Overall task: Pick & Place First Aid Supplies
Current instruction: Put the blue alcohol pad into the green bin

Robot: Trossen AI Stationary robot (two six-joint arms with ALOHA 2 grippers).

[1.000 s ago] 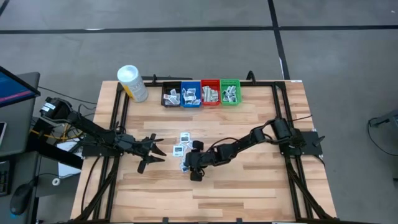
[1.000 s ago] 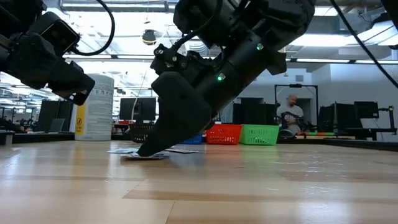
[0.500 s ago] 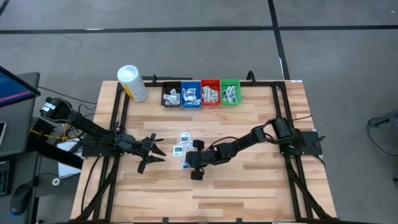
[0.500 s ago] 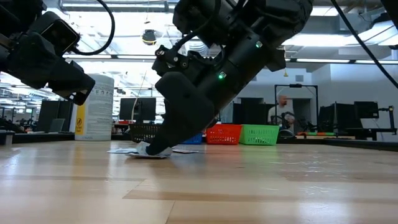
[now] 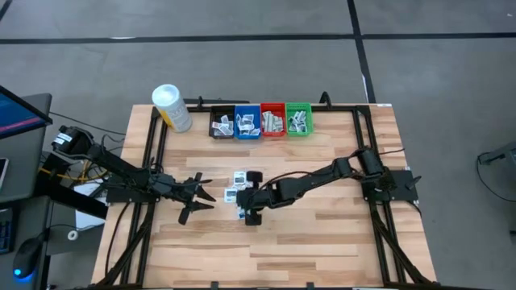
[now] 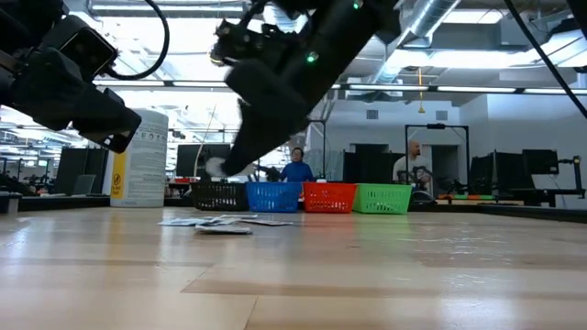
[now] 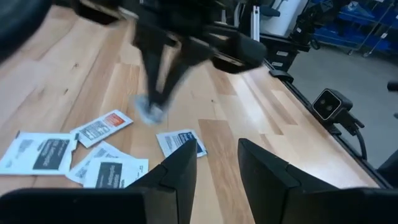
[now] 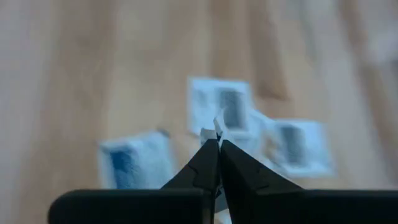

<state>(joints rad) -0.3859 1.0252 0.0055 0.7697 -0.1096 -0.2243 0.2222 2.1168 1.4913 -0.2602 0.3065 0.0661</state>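
right gripper (image 8: 218, 138) has its two dark fingers pressed together, tips pinching a small pale packet (image 6: 214, 167) by its edge; in the right wrist view only a sliver of it shows between the tips, blurred, so the print on it cannot be read. seen from table height, that packet hangs clear above the wood, well over the others. below and just beside the gripper, a loose cluster of first aid packets (image 7: 99, 171) lies flat on the table (image 5: 322, 234): white ones with dark marks, one with a red-orange band (image 7: 102, 126), and one with blue print (image 7: 181, 142) a little apart from the rest. from above, the right arm reaches in from the table's right side to about the middle. left gripper (image 7: 214, 168) sits near the cluster on its left, low over the table, fingers spread with a clear gap and nothing between them. along the far edge stand four small bins in a row, black (image 5: 222, 126), blue (image 5: 247, 126), red (image 5: 272, 123), green (image 5: 298, 121), each with packets inside. a white container with a yellow patch on its label stands left of the bins. people are visible in the room beyond the table.
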